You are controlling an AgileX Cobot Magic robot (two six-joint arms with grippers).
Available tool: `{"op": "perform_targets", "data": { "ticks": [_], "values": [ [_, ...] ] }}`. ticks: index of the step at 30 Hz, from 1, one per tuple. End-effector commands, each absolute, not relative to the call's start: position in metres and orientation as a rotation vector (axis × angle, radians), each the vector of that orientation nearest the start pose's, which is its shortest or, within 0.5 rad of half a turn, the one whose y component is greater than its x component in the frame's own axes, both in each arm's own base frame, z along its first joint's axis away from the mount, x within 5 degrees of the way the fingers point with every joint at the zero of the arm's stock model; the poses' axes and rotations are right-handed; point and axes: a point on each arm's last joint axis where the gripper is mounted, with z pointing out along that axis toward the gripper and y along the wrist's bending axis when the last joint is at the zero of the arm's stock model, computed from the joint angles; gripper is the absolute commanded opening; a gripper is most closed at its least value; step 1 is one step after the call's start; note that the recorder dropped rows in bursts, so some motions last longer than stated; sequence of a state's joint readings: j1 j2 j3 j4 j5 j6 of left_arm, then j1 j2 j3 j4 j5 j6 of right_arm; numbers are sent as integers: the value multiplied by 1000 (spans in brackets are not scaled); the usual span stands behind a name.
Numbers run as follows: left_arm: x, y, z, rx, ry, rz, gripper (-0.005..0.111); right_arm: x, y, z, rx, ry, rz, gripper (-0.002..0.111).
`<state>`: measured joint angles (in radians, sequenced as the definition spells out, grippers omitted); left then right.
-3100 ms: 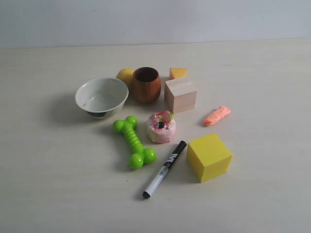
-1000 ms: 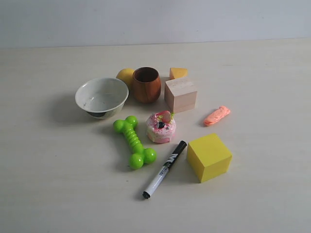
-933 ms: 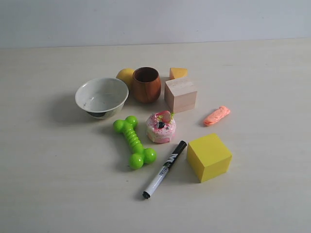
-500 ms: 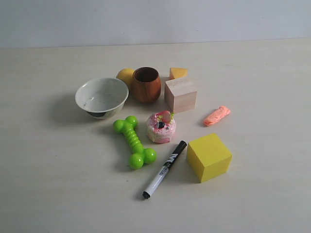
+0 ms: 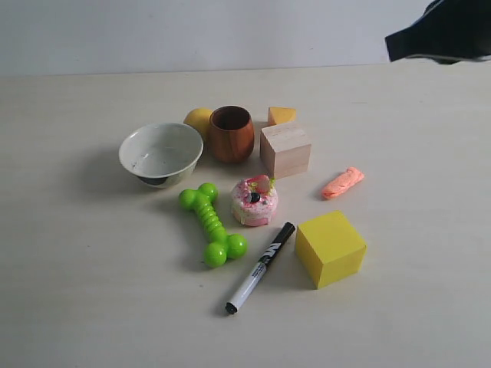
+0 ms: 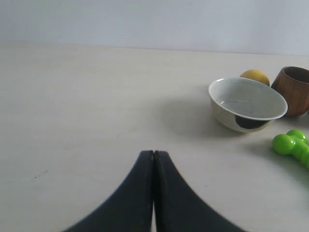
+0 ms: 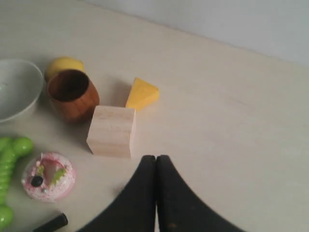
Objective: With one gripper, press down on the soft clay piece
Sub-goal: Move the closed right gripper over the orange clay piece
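Pale tabletop (image 5: 77, 291), soft clay piece (image 5: 342, 183) only in exterior view; left gripper (image 6: 153, 153), right gripper (image 7: 156, 157) closed, empty

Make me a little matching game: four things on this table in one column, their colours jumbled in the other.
Things:
1. clay piece
2. bowl
3. bone
4. cup

Colours:
A. green
B. brown
C. salmon-orange
D. white

Pairs: 1-C, 2-D, 3-A, 4-B.
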<state>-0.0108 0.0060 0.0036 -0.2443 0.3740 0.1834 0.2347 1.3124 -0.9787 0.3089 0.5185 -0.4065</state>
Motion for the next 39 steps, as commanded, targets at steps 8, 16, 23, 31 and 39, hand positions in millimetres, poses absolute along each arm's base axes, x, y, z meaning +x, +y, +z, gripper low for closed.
{"op": "perform_targets", "data": {
  "ticks": [8,16,23,31,39],
  "values": [
    [53,-8,181,25,1839,-120,0,309,85,248,-565,2390,158,0],
    [53,-8,181,25,1839,-120,0,311,89,250,-446,2370,247,0],
    [53,-8,181,25,1839,-120,0,310,89,250,-437,2387,260,0],
    [53,-8,181,25,1839,-120,0,317,95,255,-445,2482,316,0],
    [53,-8,181,25,1839,-120,0,350,94,252,-394,2681,196,0]
  ]
}}
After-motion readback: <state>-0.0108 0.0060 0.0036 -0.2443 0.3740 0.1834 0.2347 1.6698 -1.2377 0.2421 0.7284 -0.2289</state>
